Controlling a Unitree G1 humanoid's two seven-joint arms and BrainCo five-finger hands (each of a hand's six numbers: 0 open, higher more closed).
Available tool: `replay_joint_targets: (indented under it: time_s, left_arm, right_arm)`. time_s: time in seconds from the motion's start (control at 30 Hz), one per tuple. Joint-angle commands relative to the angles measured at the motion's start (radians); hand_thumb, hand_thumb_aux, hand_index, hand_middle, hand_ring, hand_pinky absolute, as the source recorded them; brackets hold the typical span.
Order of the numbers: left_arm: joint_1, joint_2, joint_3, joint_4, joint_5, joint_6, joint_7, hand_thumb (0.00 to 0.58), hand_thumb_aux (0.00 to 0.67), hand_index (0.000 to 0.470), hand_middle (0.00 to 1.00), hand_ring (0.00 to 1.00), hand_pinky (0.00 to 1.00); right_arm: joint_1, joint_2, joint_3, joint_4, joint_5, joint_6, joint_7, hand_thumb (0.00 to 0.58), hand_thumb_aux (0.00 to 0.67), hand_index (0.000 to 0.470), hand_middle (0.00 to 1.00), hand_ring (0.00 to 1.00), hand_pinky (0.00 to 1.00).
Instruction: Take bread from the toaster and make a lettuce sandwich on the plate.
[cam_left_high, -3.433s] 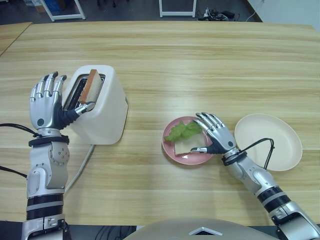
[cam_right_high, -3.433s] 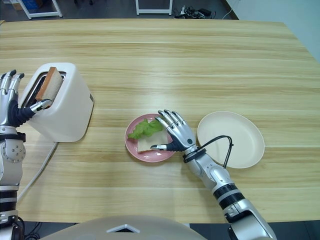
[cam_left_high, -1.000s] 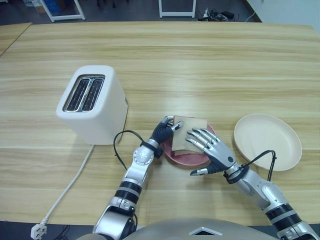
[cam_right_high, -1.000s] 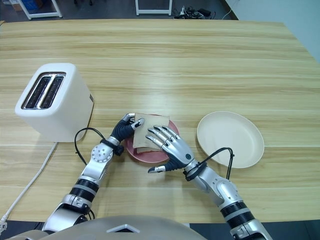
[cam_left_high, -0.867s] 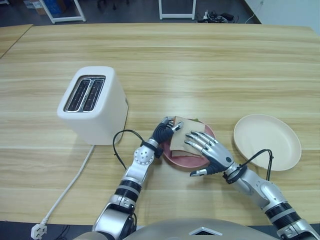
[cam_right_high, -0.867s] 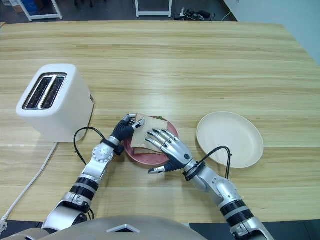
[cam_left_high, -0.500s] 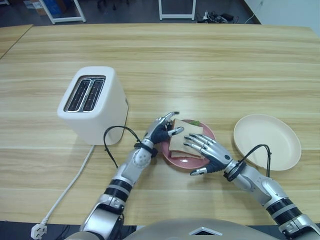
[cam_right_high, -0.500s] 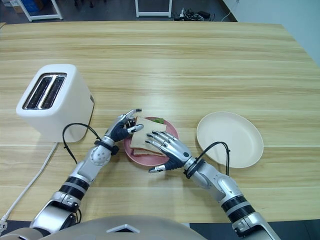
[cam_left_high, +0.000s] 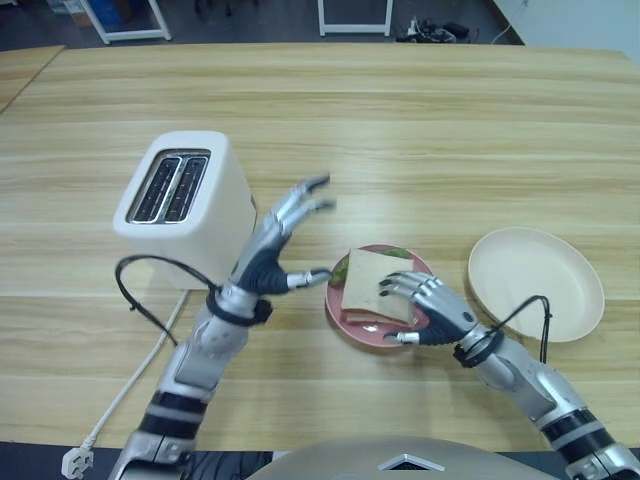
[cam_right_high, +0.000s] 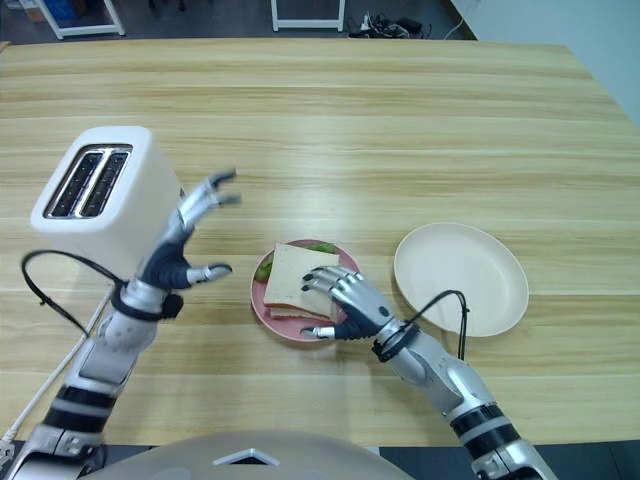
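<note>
Sandwich (cam_left_high: 368, 287) sits on pink plate (cam_left_high: 337, 318), lettuce (cam_left_high: 340, 270) peeking out at the left. Likely light, soft and easily shifted, so hold by the crust edges and press gently. Right hand (cam_left_high: 432, 310) has its fingers curled onto the right edge. Left hand (cam_left_high: 270, 262) is splayed and empty beside toaster (cam_left_high: 185, 210).

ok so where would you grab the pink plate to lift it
Take the pink plate by its bare left rim, coming from the robot's left with the open left hand. The sandwich covers the middle and the right hand lies over the right side; the shallow lip probably suits a pinch.
</note>
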Motion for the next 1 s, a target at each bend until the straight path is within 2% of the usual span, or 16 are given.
replay_joint_targets:
  time_s: [0.03,0.13,0.27,0.4,0.53,0.7,1.0]
  left_arm:
    - [0.151,0.123,-0.044,0.005,-0.115,-0.062,-0.192,0.58,0.67,0.47,1.0,1.0,1.0]
    - [0.225,0.176,-0.08,0.023,-0.019,-0.059,-0.278,0.58,0.67,0.47,1.0,1.0,1.0]
    - [0.27,0.192,-0.127,0.047,0.079,-0.023,-0.35,0.58,0.67,0.47,1.0,1.0,1.0]
    - [0.245,0.128,-0.161,0.111,0.159,0.042,-0.346,0.58,0.67,0.47,1.0,1.0,1.0]
    - [0.124,0.02,-0.179,0.208,0.225,0.096,-0.284,0.58,0.67,0.47,1.0,1.0,1.0]
    - [-0.085,-0.117,-0.206,0.431,0.333,0.153,-0.146,0.58,0.67,0.47,1.0,1.0,1.0]
    - [-0.454,-0.228,-0.265,0.897,0.468,0.199,0.108,0.58,0.67,0.47,1.0,1.0,1.0]
  right_arm:
    - [0.111,-0.05,-0.11,-0.118,0.314,-0.108,0.078,0.58,0.67,0.47,1.0,1.0,1.0]
    - [0.227,-0.149,-0.09,-0.168,0.387,-0.168,0.224,0.58,0.67,0.47,1.0,1.0,1.0]
    - [0.383,-0.268,-0.054,-0.13,0.286,-0.178,0.393,0.58,0.67,0.47,1.0,1.0,1.0]
    - [0.399,-0.252,-0.02,-0.067,0.153,-0.122,0.459,0.58,0.67,0.47,1.0,1.0,1.0]
    - [0.268,-0.136,0.02,0.025,-0.002,-0.061,0.412,0.58,0.67,0.47,1.0,1.0,1.0]
    - [0.027,0.002,0.038,0.21,-0.153,0.013,0.254,0.58,0.67,0.47,1.0,1.0,1.0]
    - [-0.42,0.179,0.138,0.729,-0.245,0.101,0.055,0.58,0.67,0.47,1.0,1.0,1.0]
